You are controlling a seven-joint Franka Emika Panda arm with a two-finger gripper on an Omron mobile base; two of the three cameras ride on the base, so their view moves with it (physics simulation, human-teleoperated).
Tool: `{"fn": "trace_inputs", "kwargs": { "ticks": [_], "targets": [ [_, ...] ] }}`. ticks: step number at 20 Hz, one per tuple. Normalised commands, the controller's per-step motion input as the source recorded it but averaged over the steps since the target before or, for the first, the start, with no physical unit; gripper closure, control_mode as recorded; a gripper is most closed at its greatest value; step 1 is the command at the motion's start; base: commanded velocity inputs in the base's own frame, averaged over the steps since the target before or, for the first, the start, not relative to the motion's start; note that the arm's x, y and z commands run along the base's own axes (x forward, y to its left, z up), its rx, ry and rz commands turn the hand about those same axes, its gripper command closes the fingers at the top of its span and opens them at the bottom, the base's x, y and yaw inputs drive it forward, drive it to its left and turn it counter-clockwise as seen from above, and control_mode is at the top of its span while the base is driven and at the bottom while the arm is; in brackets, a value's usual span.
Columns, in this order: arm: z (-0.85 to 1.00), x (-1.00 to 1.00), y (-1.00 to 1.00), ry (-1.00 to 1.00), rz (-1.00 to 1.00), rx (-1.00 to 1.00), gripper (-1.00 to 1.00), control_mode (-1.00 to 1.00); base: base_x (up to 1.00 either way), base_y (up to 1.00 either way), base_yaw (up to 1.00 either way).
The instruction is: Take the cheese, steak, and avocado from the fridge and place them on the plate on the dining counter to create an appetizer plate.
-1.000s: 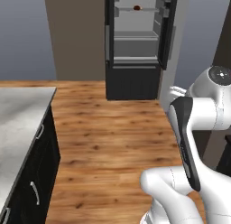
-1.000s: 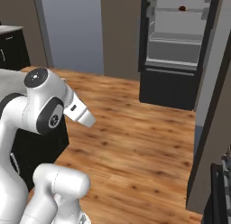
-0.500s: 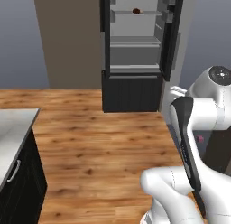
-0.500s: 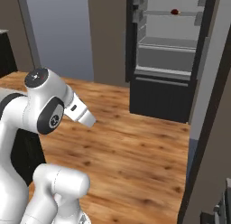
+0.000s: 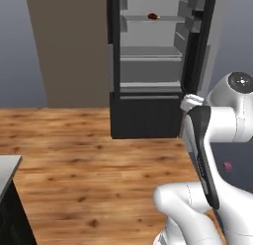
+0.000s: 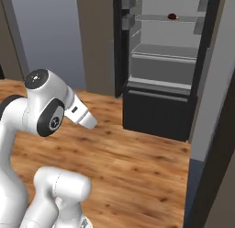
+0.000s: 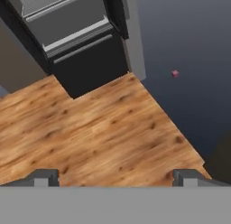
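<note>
Facing the open fridge (image 5: 148,66) across wood floor. Steak (image 5: 152,16), a dark red lump, sits alone on the upper shelf (cheese and avocado not made out). Gripper (image 7: 115,177) empty, fingers spread wide, well short of the shelves. Judged light, soft, maybe slick; pinch across its rounded middle, gently.
</note>
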Motion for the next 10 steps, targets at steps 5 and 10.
{"fn": "trace_inputs", "kwargs": {
  "ticks": [5,10],
  "targets": [
    [0.00,0.00,0.00,0.00,0.00,0.00,-1.00,1.00,1.00,-0.47,0.00],
    [0.00,0.00,0.00,0.00,0.00,0.00,-1.00,1.00,1.00,-0.44,0.00]
  ]
}}
